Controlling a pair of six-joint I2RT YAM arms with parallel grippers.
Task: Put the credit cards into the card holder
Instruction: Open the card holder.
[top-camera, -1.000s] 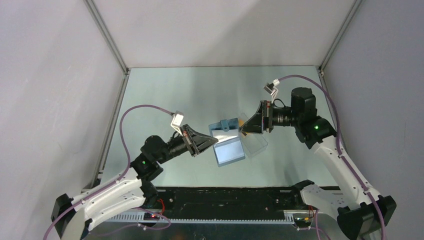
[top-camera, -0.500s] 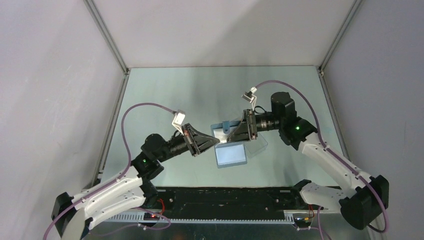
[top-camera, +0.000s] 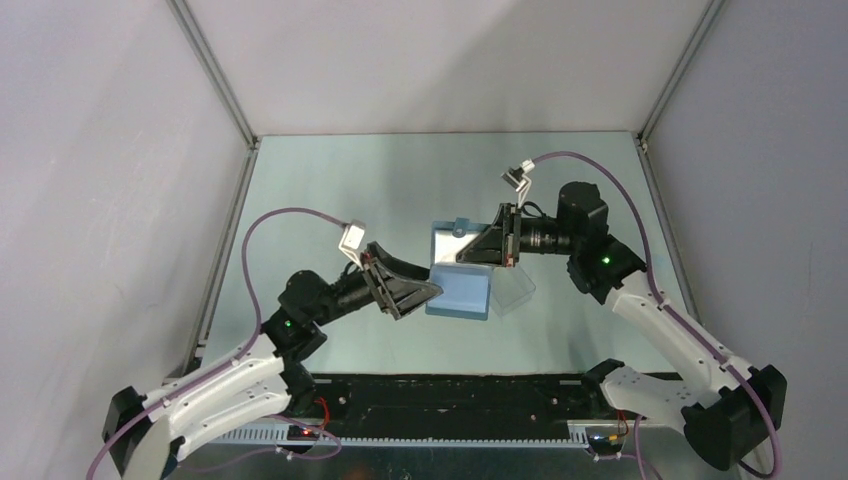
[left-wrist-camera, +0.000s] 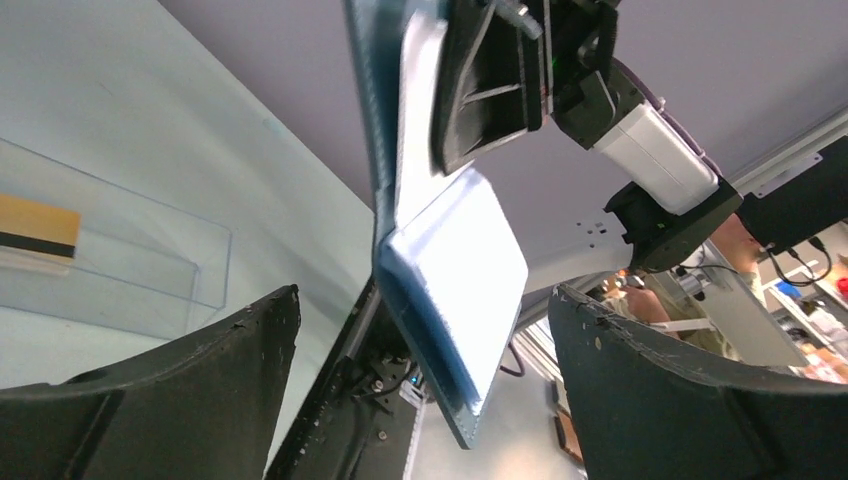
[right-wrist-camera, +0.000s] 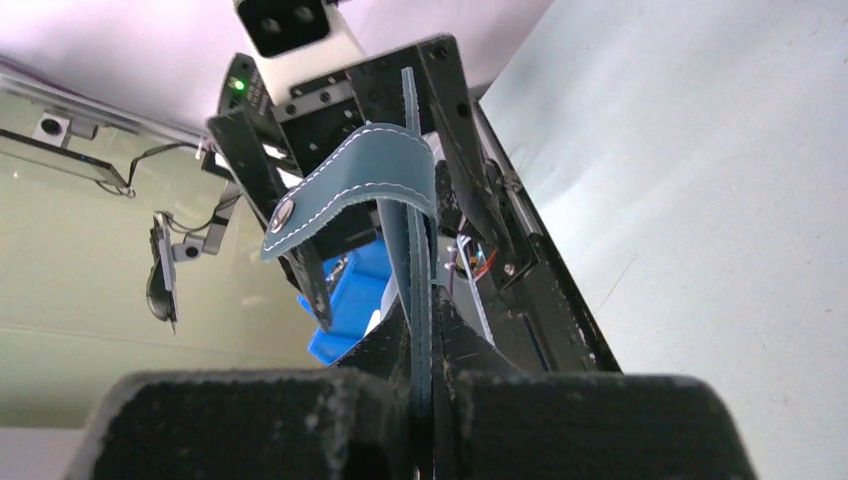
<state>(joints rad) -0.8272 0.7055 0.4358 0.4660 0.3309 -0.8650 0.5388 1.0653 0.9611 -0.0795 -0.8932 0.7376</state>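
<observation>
The blue card holder (top-camera: 461, 286) hangs unfolded and lifted, its clasp tab (right-wrist-camera: 338, 194) curling over. My right gripper (top-camera: 463, 257) is shut on the holder's upper flap (right-wrist-camera: 419, 262), pinching it edge-on between both fingers. My left gripper (top-camera: 432, 293) stands open at the holder's left edge. In the left wrist view the lower panel (left-wrist-camera: 455, 290) hangs between the spread fingers (left-wrist-camera: 160, 395) without touching them. An orange-gold credit card (left-wrist-camera: 36, 222) with a black stripe lies inside the clear box at the far left.
The clear plastic box (top-camera: 512, 289) sits on the table just right of the holder, partly under the right gripper; its wall (left-wrist-camera: 130, 275) shows in the left wrist view. Grey enclosure walls and metal frame rails border the table.
My left gripper let go of the card holder and opened wide. My right gripper closed on the holder's upper flap.
</observation>
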